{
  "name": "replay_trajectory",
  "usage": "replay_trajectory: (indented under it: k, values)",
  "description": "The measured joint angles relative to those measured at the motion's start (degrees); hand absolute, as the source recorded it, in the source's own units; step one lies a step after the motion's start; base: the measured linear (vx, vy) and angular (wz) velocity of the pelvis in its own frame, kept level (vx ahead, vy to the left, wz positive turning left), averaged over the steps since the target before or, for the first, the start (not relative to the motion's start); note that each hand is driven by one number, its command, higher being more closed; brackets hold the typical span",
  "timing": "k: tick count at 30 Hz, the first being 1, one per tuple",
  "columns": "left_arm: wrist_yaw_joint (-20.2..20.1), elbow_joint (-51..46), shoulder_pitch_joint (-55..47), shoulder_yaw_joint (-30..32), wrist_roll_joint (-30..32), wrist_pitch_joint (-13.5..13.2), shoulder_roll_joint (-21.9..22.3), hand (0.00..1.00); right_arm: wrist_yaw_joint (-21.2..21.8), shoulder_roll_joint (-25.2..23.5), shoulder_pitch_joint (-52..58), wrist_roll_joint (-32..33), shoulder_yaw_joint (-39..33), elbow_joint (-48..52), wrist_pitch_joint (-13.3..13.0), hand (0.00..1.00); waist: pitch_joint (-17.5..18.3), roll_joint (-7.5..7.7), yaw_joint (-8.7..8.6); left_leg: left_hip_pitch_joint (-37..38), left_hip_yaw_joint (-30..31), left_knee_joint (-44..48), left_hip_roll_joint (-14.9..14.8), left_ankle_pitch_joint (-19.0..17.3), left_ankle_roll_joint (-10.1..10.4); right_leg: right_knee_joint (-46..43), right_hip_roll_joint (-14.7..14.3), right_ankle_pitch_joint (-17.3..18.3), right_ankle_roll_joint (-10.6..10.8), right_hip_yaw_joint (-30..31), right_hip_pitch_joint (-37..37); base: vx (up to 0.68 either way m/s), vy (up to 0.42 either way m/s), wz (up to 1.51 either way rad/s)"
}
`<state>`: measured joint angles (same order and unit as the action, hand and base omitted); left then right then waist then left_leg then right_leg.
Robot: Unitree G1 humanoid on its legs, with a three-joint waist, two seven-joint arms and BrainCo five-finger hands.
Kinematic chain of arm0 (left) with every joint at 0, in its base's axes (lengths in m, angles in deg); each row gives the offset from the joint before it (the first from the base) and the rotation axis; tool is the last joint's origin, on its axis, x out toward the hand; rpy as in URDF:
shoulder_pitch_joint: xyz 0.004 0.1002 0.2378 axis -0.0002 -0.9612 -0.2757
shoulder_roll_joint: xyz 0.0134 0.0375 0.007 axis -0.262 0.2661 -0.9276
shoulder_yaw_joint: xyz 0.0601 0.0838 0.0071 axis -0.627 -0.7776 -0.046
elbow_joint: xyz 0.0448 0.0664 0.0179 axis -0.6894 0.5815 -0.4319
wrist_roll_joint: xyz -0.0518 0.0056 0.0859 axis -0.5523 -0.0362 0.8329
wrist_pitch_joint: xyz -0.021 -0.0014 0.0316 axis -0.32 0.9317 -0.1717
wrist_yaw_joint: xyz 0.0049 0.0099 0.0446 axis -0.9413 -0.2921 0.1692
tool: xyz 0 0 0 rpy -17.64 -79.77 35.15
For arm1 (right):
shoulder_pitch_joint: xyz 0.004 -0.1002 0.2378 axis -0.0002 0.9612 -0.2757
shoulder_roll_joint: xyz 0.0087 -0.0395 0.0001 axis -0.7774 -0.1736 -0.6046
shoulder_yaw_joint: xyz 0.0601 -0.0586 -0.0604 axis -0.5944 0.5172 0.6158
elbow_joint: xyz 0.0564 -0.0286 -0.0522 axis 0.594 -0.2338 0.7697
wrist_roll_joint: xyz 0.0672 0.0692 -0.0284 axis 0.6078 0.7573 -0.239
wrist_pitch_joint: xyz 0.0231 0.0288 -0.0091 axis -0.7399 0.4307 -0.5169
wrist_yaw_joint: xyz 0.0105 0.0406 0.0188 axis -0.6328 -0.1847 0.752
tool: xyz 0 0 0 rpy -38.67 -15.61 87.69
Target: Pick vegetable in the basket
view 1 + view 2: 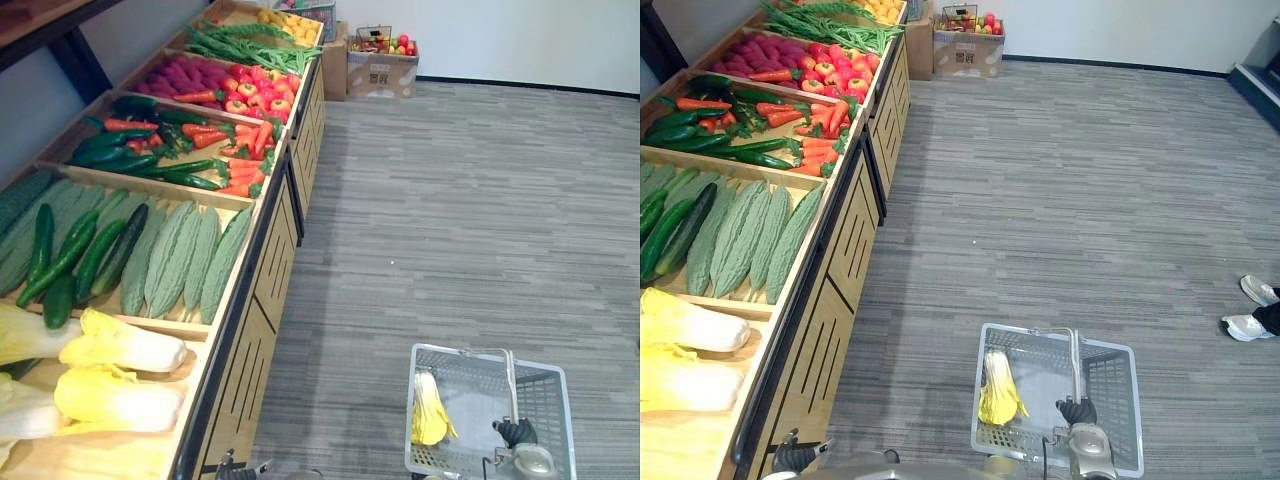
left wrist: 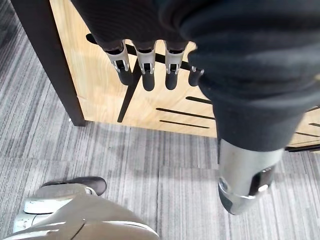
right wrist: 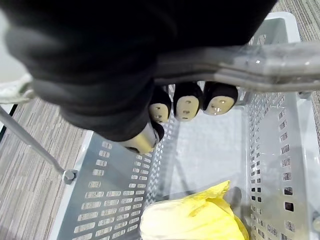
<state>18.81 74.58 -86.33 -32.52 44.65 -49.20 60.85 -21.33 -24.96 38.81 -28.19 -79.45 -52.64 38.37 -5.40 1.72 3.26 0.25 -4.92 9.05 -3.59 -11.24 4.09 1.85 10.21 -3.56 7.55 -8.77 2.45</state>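
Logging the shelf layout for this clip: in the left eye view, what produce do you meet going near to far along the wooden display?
Pale yellow napa cabbages → ridged light green bitter gourds → orange carrots → purple sweet potatoes → long green beans → small yellow fruit

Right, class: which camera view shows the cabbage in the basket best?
The right eye view: the whole cabbage lies in the basket. The left eye view shows it likewise; the right wrist view, close, cuts it off; the left wrist view faces the stand.
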Motion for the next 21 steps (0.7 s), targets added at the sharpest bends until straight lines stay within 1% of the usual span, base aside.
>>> replay_trajectory:
  k: [3,5,8,11,12,13,14,15,16,17,18,19,20,21]
  values:
    - [-1.11,1.43,-0.01,-0.04,-0.02,0.03,0.02,0.0,0.04,0.0,0.65,-0.06,0.06,-0.04,0.0,1.0,0.89,-0.43,-0.15,0.98,-0.8,-1.02,-0.03,0.12,-0.12,0.3,0.01,-0.01,0.01,0.17,-0.27,0.01,-0.011,-0.09]
    - [-1.23,2.19,-0.1,-0.6,-0.05,0.07,0.05,0.0,0.06,0.0,1.29,-0.09,0.11,-0.05,0.01,1.0,1.27,-0.77,-0.59,1.41,-0.79,-1.46,-0.04,0.13,-0.12,0.75,0.01,-0.01,0.02,-0.03,-0.78,0.03,-0.017,-0.02]
    - [-1.71,2.22,-0.06,-1.32,-0.81,0.08,0.05,0.0,0.04,0.0,1.31,-0.13,0.6,-0.05,0.1,1.0,1.31,-0.85,-1.41,2.08,-0.99,-2.98,-0.12,0.92,-0.05,0.81,-0.02,-0.01,0.02,-0.3,-0.73,0.0,0.0,0.0]
    - [-1.73,2.22,0.43,-1.68,-2.26,0.12,0.08,0.0,0.0,0.0,1.13,-0.13,0.9,-0.01,0.1,1.0,1.21,-1.03,-1.56,2.06,-1.36,-3.01,-1.03,0.96,0.02,-0.38,-0.34,0.32,-0.33,-0.75,-0.1,-0.01,-0.044,-0.04]
    - [-1.66,2.21,0.53,-1.63,-2.32,0.14,0.02,0.0,-0.02,0.0,0.68,-0.12,1.36,0.01,0.08,1.0,1.12,-1.11,-1.51,2.01,-2.29,-2.87,-1.42,0.89,0.14,-2.53,-0.46,1.28,-0.83,-0.97,1.14,-0.03,-0.045,-0.14]
    - [-1.64,2.22,0.52,-1.54,-2.33,0.21,0.0,0.0,-0.01,-0.02,0.29,-0.12,1.64,0.0,0.06,1.0,1.04,-1.13,-1.61,1.96,-2.55,-2.55,-1.65,0.59,0.45,-4.53,-0.5,2.39,-0.88,-1.01,2.08,-0.03,-0.039,-0.13]
    - [-1.6,2.19,0.67,-1.46,-2.34,0.27,0.04,0.0,-0.06,-0.03,0.18,-0.12,1.58,0.02,-0.11,1.0,0.7,-1.39,-1.7,1.67,-2.56,-0.72,-2.37,-0.7,0.9,-7.46,-0.7,4.4,-1.19,-1.24,2.66,-0.01,-0.04,-0.06]
    - [-1.58,2.19,0.59,-1.39,-2.34,0.27,0.09,0.0,-0.1,-0.03,0.28,-0.1,1.57,0.01,-0.1,1.0,0.53,-1.81,-1.7,1.01,-2.57,0.69,-3.13,-2.04,1.15,-9.15,-1.08,5.62,-1.56,-1.42,2.88,-0.04,-0.07,-0.05]
    - [-1.56,2.15,0.5,-0.89,-2.35,0.29,0.27,0.0,-0.15,-0.04,0.35,-0.08,1.64,-0.01,-0.13,1.0,0.36,-2.95,-1.67,0.78,-2.79,2.99,-4.7,-3.97,2.17,-11.95,-1.99,7.51,-3.09,-2.56,3.34,0.03,-0.166,-0.27]
    - [-1.46,2.12,-0.64,-0.29,-2.38,0.41,0.62,0.0,-0.14,-0.06,0.35,-0.07,2.31,0.15,-0.23,1.0,0.73,-4.28,-1.49,0.85,-3.76,6.84,-8.22,-5.63,3.4,-19.11,-4.07,11.07,-5.83,-7.37,4.35,0.08,-0.173,-0.32]
    - [-1.46,2.0,-1.52,0.08,-2.54,0.48,-0.2,0.0,-0.24,-0.35,0.25,-0.07,2.41,0.19,-0.37,1.0,0.68,-3.65,-1.2,0.0,-4.02,10.26,-8.11,-5.73,3.82,-20.02,-3.94,13.11,-5.94,-8.66,4.21,0.16,-0.206,-0.13]
    - [-1.49,2.14,-0.66,0.5,-3.82,1.02,-0.85,0.0,-0.51,-0.29,0.46,-0.12,1.74,0.04,-0.63,1.0,0.26,-2.7,-1.55,-5.08,-3.72,21.13,-9.5,-4.01,4.05,-19.93,-4.13,15.86,-4.38,-9.66,3.44,0.12,-0.195,0.14]
    - [-1.46,2.09,0.13,1.14,-4.51,1.19,0.11,0.0,-1.02,-0.01,0.82,-0.1,1.38,0.28,-0.46,1.0,-0.2,-1.82,-1.24,-9.94,-3.04,31.7,-10.77,1.72,2.8,-17.61,-4.53,15.78,-5.08,-9.4,0.5,0.12,-0.198,0.19]
    - [-1.51,2.17,0.13,1.07,-4.49,1.24,0.54,0.0,-1.21,0.16,0.69,-0.09,1.37,0.45,-0.17,1.0,-0.97,-1.08,-0.86,-11.76,-2.28,34.5,-10.61,1.7,2.98,-16.83,-4.46,15.89,-5.28,-9.38,-0.65,0.12,-0.145,0.05]
